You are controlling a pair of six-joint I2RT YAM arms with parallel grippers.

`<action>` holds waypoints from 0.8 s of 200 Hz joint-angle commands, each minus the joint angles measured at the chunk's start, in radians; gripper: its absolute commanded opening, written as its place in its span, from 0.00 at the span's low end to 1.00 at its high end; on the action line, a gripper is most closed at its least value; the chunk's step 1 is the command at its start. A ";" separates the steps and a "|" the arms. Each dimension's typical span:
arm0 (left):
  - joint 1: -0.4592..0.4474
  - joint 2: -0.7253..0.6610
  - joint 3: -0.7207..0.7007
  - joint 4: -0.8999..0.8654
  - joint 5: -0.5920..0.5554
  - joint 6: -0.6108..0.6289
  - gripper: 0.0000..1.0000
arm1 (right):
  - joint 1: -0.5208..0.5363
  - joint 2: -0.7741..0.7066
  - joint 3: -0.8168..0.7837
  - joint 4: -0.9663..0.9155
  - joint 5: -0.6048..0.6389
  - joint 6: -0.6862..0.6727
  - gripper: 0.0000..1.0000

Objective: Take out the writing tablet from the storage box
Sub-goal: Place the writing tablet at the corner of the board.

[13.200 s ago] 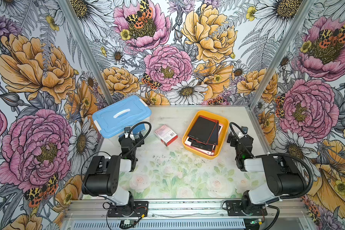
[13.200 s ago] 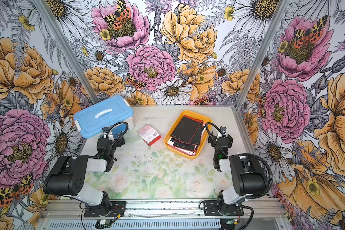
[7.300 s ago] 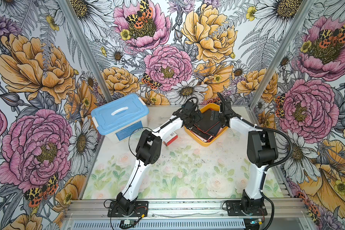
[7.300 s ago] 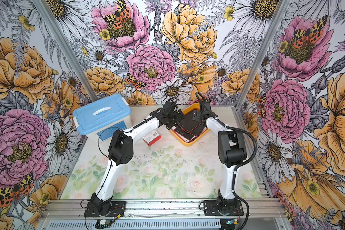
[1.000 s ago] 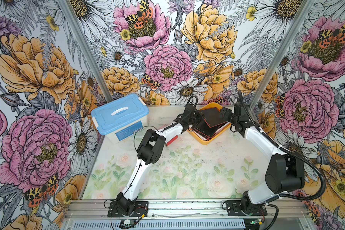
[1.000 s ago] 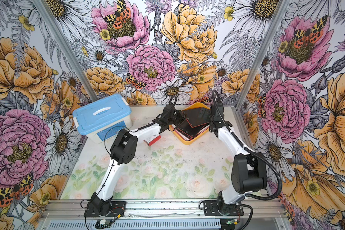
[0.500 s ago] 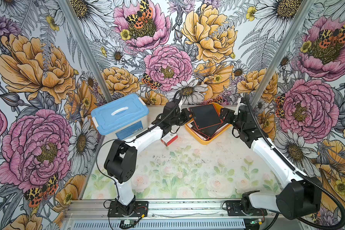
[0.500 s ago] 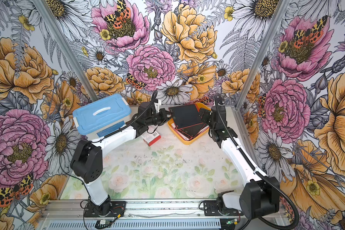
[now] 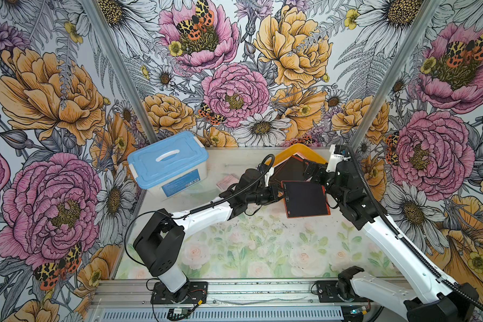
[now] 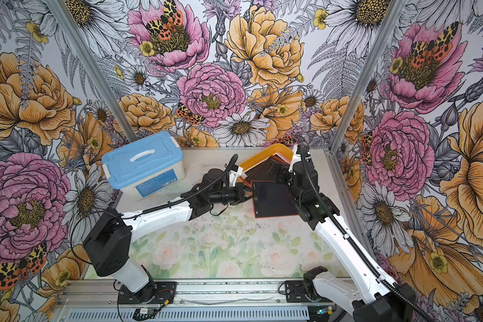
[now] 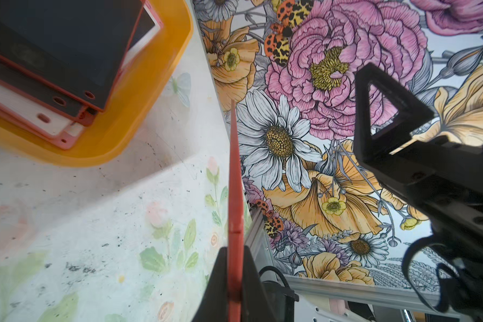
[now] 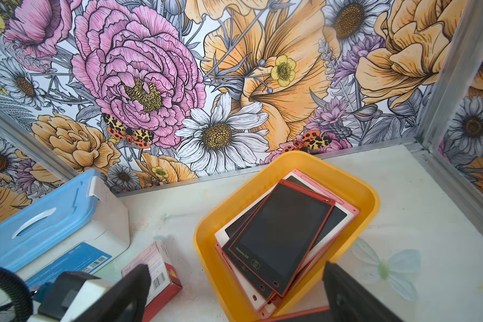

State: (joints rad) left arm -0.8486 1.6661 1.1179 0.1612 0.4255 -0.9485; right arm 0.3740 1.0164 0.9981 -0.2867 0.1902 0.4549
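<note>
As seen from above in both top views, showed a flower-papered cell with a pale, flower-printed worktop (image 9: 262, 251). Right of centre, showed the left pincer (image 9: 281, 193) shut tight on the short edge of a red-framed writing tablet (image 9: 306, 198) with a dark screen. Held the tablet out flat, screen up, fully outside the storage box (image 9: 296, 147) and just below it in the frame, over bare worktop. Could not tell from above whether the tablet's right edge touched the right arm beside it.

From the left wrist view, showed the same tablet (image 11: 234, 181) edge-on as a thin red strip, pinched between two dark fingers (image 11: 216, 284) at the bottom centre of the frame, with the yellow-orange box (image 11: 156, 106) at upper left.

Placed the right pincer (image 9: 311, 169) up and right of centre in a top view, over the box's right side, spread wide and gripping nothing. From the right wrist view, showed its two dark fingers (image 12: 134, 284) far apart at the bottom of the frame, with the box (image 12: 207, 231) between and beyond them.

Showed several other tablets (image 12: 279, 237) stacked askew inside the box, framed in red, pink and white. Showed a blue-lidded box (image 9: 168, 164) at left of centre, and a small red-and-white carton (image 12: 159, 267) between it and the yellow-orange box, apart from both.
</note>
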 commanded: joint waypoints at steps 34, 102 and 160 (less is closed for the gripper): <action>-0.133 0.245 0.120 0.207 -0.091 -0.102 0.00 | -0.056 -0.053 0.027 -0.135 0.194 -0.100 1.00; -0.225 0.471 0.296 0.209 -0.092 -0.210 0.00 | -0.359 -0.141 0.000 -0.177 0.012 -0.057 1.00; -0.302 0.546 0.370 0.171 -0.126 -0.248 0.00 | -0.391 -0.209 -0.053 -0.179 -0.050 -0.039 1.00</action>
State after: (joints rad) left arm -1.1202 2.1849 1.4475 0.3176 0.3248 -1.1713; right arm -0.0078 0.8486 0.9722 -0.4553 0.1837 0.4030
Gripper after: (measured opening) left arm 0.081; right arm 0.995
